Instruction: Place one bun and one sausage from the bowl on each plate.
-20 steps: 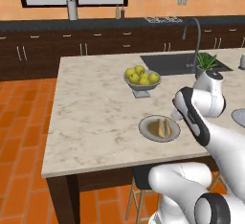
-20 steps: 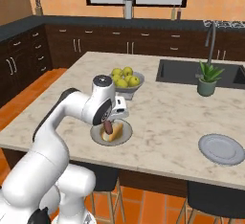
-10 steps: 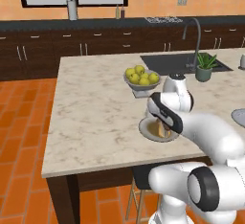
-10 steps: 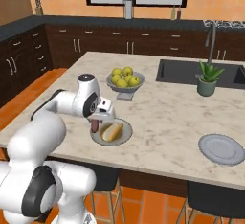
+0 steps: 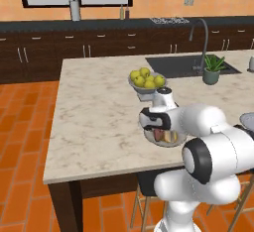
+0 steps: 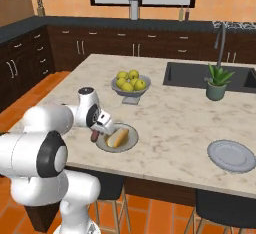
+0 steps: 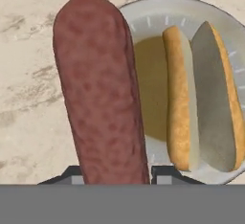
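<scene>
Jaws (image 7: 117, 173) pinched on a reddish-brown sausage (image 7: 100, 89), gripped at its near end in the hand view, the rest sticking out ahead of the fingertips (image 7: 165, 173). From the right base view the sausage (image 6: 94, 136) hangs just off the left rim of a small grey plate (image 6: 117, 147), end pointing down toward the marbled table (image 6: 175, 123); whether it touches the rim, cannot tell.

On that plate: one split bun (image 7: 203, 98), tan crust, pale cut faces, lying in the right half (hand view); the left half of the plate (image 7: 148, 22) is bare. The sausage overlaps the plate's left edge in this view.

Left base view: hand (image 5: 156, 119) low over the same plate (image 5: 166, 141), near the table's front edge.

Second grey plate (image 6: 232, 155) sits well apart to the right, near the front edge.

Behind the first plate: a footed grey bowl of yellow-green fruit (image 6: 129, 82). Potted plant (image 6: 217, 82) beside the sink (image 6: 200, 75).
</scene>
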